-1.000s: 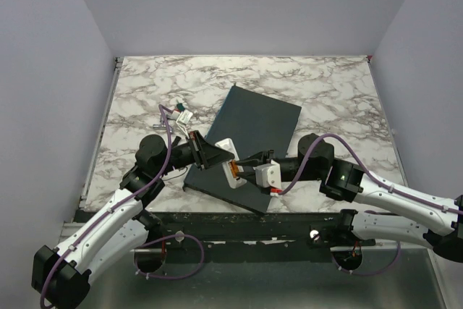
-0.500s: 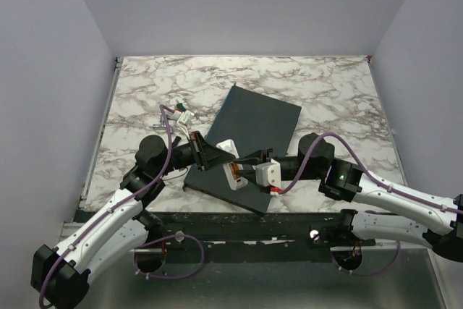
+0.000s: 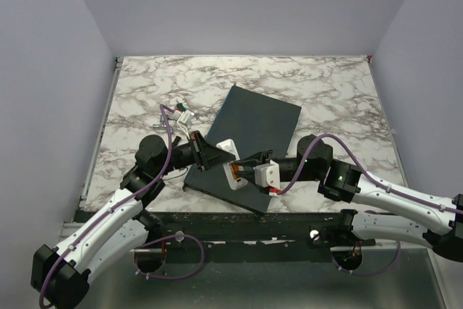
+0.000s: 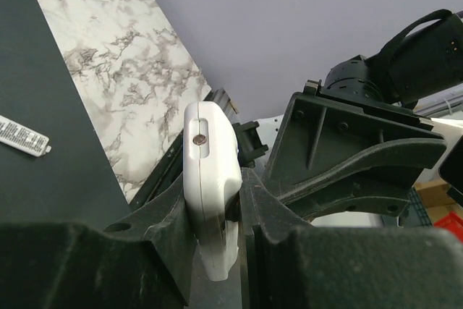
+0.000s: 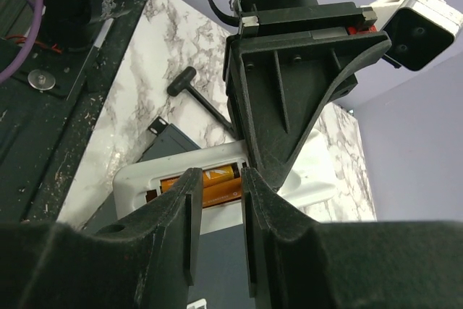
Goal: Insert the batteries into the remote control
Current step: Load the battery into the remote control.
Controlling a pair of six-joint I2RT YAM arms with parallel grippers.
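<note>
The white remote control (image 3: 226, 145) is held up on edge over the dark slab, with my left gripper (image 3: 217, 155) shut on it. In the left wrist view the remote control (image 4: 210, 150) sits clamped between the two pads of my left gripper (image 4: 215, 186). The right wrist view looks into the remote control's (image 5: 137, 182) open back, where two orange batteries (image 5: 214, 186) lie side by side in the bay. My right gripper (image 5: 220, 173) stands open right at that bay with nothing between its fingers. From above, the batteries (image 3: 233, 172) show just ahead of my right gripper (image 3: 242, 168).
A large dark grey slab (image 3: 257, 124) lies tilted on the marble table (image 3: 325, 85) under both grippers. A white labelled strip (image 4: 22, 135) rests on the slab. A small white connector with wires (image 3: 182, 115) lies to the left.
The right arm has stayed in place at the remote. The left gripper still holds the remote in the same place.
</note>
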